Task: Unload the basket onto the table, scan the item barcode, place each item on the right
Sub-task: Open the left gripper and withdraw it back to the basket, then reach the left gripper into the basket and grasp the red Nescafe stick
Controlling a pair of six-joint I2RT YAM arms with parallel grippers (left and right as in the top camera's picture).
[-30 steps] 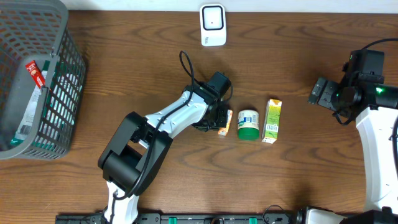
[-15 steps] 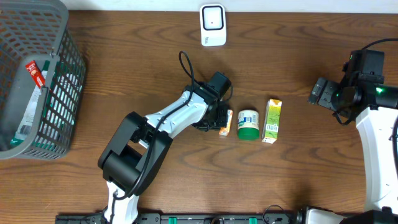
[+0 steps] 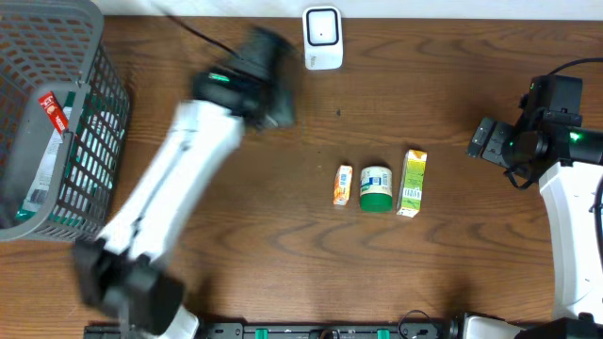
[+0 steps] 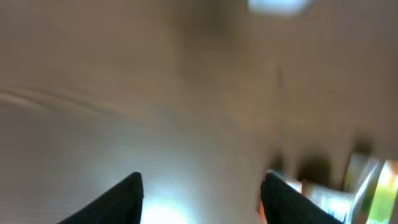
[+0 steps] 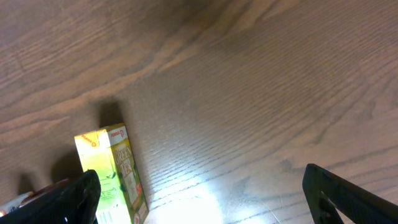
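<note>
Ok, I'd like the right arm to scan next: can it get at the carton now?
Probably yes: the carton is the row's rightmost item, nearest the open right pincer, with only bare table between them and the left arm up near the scanner.

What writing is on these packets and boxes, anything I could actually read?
No text is legible.
Green and yellow carton: print too blurred to read.
Green and white cup: label too small.
Orange packet: too small.
Red packet in the basket: white print, too small.
</note>
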